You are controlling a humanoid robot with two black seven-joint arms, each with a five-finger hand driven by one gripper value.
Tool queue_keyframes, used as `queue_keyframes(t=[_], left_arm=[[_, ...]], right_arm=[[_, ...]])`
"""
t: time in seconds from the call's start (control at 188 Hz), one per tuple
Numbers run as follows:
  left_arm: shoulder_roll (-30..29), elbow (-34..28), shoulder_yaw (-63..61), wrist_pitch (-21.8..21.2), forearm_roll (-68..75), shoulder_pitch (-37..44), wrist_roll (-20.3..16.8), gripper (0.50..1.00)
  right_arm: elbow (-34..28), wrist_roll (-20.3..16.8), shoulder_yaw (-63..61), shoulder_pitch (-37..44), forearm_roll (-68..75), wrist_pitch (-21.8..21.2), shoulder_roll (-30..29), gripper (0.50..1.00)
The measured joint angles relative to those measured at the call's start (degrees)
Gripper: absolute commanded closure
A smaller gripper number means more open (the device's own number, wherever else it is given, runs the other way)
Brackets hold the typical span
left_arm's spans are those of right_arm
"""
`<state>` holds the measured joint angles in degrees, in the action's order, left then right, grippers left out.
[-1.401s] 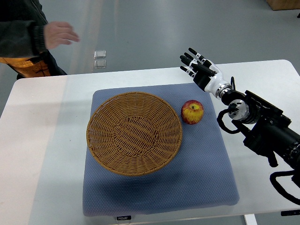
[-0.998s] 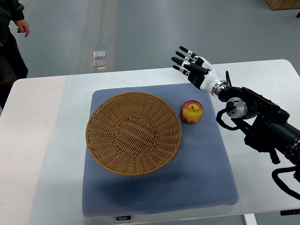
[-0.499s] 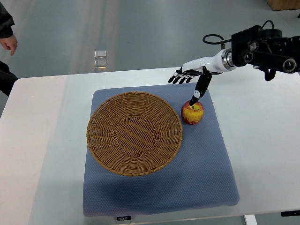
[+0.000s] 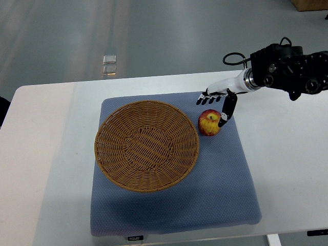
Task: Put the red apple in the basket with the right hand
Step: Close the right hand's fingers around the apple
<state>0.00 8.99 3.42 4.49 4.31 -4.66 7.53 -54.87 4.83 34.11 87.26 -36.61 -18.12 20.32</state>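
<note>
A red and yellow apple (image 4: 209, 123) sits on the blue mat (image 4: 169, 205), just right of the round wicker basket (image 4: 147, 145). The basket holds nothing. My right hand (image 4: 216, 105) comes in from the right edge and hangs over the apple's far right side. Its fingers (image 4: 209, 96) are spread behind the apple and its thumb (image 4: 225, 113) points down along the apple's right side. The hand is open and does not grip the apple. My left arm is out of view.
The mat lies on a white table (image 4: 46, 154). Two small clear squares (image 4: 108, 64) lie on the grey floor beyond the table's far edge. A dark edge of a person's clothing (image 4: 2, 110) shows at the far left.
My right hand has dropped lower and shifted right, with the thumb now along the apple's right side. The person at the left edge has moved almost out of view.
</note>
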Motion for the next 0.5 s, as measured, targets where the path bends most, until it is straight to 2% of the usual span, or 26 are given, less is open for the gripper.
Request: queue_keyframes(t=[0.366, 0.43, 0.456, 0.499], left_arm=[[0.0, -0.03, 0.0, 0.0, 0.0, 0.0, 0.02, 0.5], [0.0, -0.03, 0.0, 0.0, 0.0, 0.0, 0.02, 0.5], [0.0, -0.03, 0.0, 0.0, 0.0, 0.0, 0.02, 0.5], [0.0, -0.03, 0.0, 0.0, 0.0, 0.0, 0.02, 0.5]], right_arm=[[2.05, 0.57, -0.66, -5.13, -1.38, 4.3, -0.93, 0.585], [2.28, 0.61, -1.26, -5.8, -1.42, 4.82, -1.2, 0.624], [2.37, 0.62, -1.48, -6.02, -1.43, 5.03, -1.25, 0.683], [2.43, 0.62, -1.76, -6.28, -1.43, 5.42, -1.29, 0.732]])
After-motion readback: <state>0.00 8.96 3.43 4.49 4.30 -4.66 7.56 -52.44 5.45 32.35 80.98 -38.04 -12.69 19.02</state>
